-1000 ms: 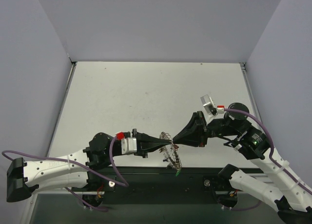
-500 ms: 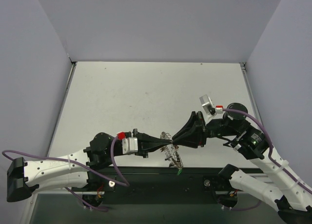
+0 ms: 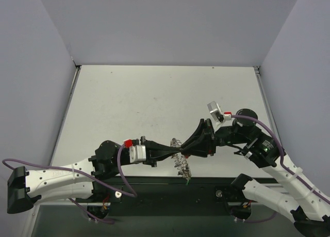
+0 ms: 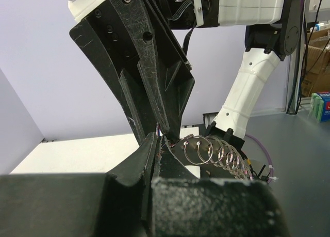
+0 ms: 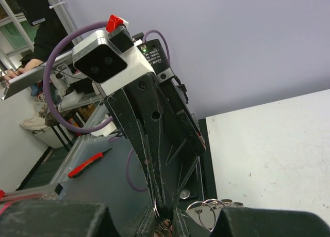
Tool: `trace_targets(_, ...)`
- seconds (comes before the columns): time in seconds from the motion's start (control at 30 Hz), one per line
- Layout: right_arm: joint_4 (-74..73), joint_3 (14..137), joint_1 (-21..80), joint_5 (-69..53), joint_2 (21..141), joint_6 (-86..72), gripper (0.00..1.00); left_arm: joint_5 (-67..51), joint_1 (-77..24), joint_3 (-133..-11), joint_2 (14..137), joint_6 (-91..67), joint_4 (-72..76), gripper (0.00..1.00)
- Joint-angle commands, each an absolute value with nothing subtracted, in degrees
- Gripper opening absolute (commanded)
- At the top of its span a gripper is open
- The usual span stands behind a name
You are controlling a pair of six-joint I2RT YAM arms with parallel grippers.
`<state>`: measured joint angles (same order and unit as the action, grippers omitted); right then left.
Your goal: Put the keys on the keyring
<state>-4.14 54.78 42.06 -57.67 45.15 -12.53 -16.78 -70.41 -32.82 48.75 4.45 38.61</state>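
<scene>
Keyring hangs from left fingers; right fingers meet it.

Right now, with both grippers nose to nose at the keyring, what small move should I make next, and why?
Probably ease the right gripper straight back a little. Its tips meet the left gripper, which is shut on the keyring held in the air. I can't make out a key at the right tips, so backing off should reveal what's threaded.
</scene>
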Motion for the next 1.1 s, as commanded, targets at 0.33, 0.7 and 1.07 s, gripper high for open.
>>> trace_targets(0.33, -2.2, 54.4, 42.45, -53.79, 42.54, -11.95, 0.35, -15.65, -70.49, -34.28, 46.76, 4.13, 43.6, 0.0)
trace_targets(0.7, -1.76, 54.58, 42.45, -52.91, 42.27, -12.13, 0.45, -15.82, -70.49, -34.1, 46.76, 3.96, 43.42, 0.0)
trace_targets(1.07, -0.53, 54.58, 42.45, -53.61, 42.98, -12.92, 0.33, -16.08, -70.49, -34.19, 46.85, 3.69, 43.42, 0.0)
